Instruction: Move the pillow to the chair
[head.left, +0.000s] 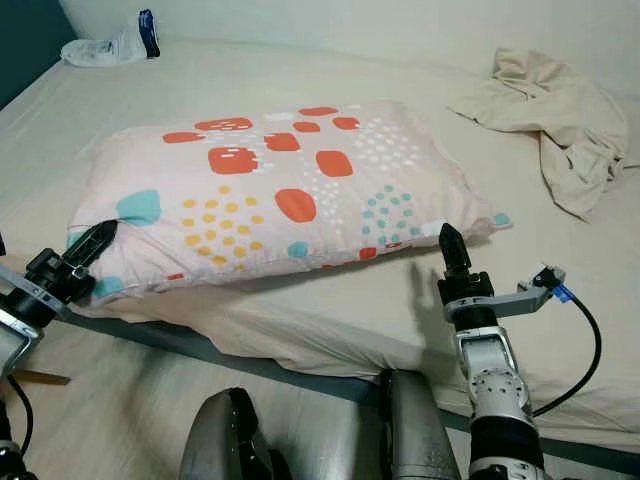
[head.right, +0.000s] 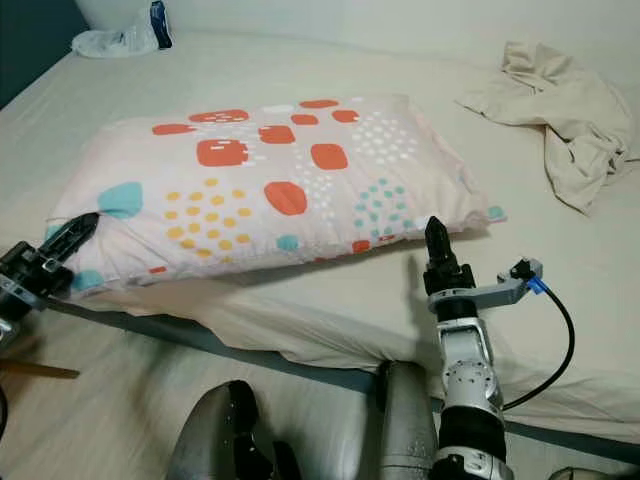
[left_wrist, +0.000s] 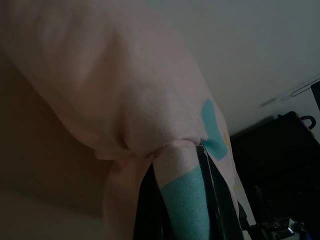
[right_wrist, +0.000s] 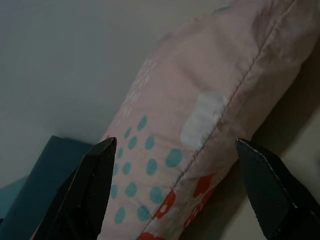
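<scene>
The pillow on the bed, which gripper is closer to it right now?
Left. The left gripper is pinching the pillow at its near corner, while the right gripper is open just short of the opposite edge.

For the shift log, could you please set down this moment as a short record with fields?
pillow: patterned pillow with its left end lifted off the bed, near its front edge
left gripper: left gripper at the pillow's near-left corner, fabric pinched between its fingers
right gripper: right gripper open, just short of the pillow's near-right corner
other items: crumpled beige cloth at far right; plastic bag at far left
</scene>
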